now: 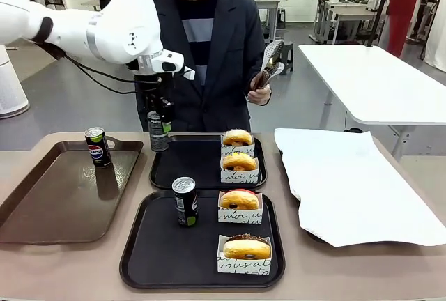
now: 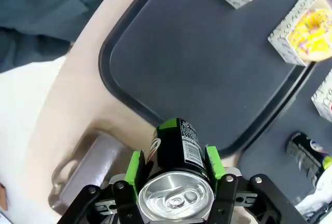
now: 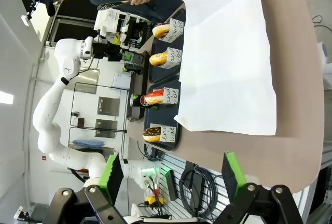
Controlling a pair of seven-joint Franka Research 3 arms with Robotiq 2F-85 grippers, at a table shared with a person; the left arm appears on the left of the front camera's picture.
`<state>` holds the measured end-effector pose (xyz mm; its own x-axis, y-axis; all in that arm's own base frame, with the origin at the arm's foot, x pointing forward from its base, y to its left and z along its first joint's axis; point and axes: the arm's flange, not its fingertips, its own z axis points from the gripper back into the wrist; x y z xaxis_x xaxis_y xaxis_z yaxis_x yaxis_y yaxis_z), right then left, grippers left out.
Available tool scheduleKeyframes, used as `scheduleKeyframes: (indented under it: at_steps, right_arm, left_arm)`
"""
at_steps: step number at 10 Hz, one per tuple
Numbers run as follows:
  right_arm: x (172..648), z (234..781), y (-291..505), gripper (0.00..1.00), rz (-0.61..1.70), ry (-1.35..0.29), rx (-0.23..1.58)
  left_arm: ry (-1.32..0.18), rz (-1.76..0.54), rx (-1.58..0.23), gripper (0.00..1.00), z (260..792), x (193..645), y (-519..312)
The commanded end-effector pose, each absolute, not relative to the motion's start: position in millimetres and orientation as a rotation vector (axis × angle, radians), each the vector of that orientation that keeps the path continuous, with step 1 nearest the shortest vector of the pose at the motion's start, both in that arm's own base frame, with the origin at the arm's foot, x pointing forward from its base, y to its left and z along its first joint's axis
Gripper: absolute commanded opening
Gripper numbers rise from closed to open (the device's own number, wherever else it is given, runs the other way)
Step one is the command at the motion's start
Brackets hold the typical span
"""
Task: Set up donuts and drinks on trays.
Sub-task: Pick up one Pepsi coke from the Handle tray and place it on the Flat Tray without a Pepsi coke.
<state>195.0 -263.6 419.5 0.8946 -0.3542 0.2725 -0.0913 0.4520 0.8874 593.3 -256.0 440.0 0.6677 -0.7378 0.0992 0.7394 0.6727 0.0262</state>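
near black tray [image 1: 139, 256]: already set, with one can [image 1: 185, 201] upright on its left part and two sleeved donuts, red-glazed [image 1: 239, 200] and chocolate-topped [image 1: 246, 247], on its right part.

far black tray [image 1: 202, 168]: two donuts, chocolate-topped and yellow-glazed, in paper sleeves along its right side; left part bare, no drink on it yet.

left gripper [image 1: 159, 121]: closed around a dark can with green mark [image 2: 177, 154], green pads [image 2: 136, 166] pressed on both sides of it, silver top toward the wrist camera. held in the air at the far left corner of the far tray, not set down yet. from the wrist view, seemed to hang over the tray's rim, near the handle of the brown tray [image 1: 42, 203], so perhaps not well over the flat part.

right gripper [image 3: 171, 175]: wide open, nothing between its fingers, well apart from the trays, above the table edge beside the white paper sheet [image 1: 355, 182].

pepsi can [image 1: 97, 147]: upright on the brown tray, at its far end, apart from both black trays.

person's hand [image 1: 260, 93]: holding tongs [image 1: 270, 60] behind the far tray, not touching any donut.

judged as nearly finished: donuts placed on both trays, one drink placed. left to do: lowering the held can onto the bare left part of the far tray, upright, then releasing. possibly nothing more needed for the pepsi can, but hard to say.
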Motion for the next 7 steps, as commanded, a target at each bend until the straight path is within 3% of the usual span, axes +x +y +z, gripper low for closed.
scheduleKeyframes:
  at_steps: [1, 7]
  right_arm:
    - [197.2, 421.0, -265.3, 1.00, -0.155, -0.493, 1.119]
    - [197.2, 421.0, -265.3, 1.00, -0.155, -0.493, 1.119]
  left_arm:
    - [-0.141, -0.835, -0.013, 0.59, 430.0, 588.7, -272.7]
    - [-0.141, -0.856, -0.034, 0.59, 394.6, 591.6, -283.4]
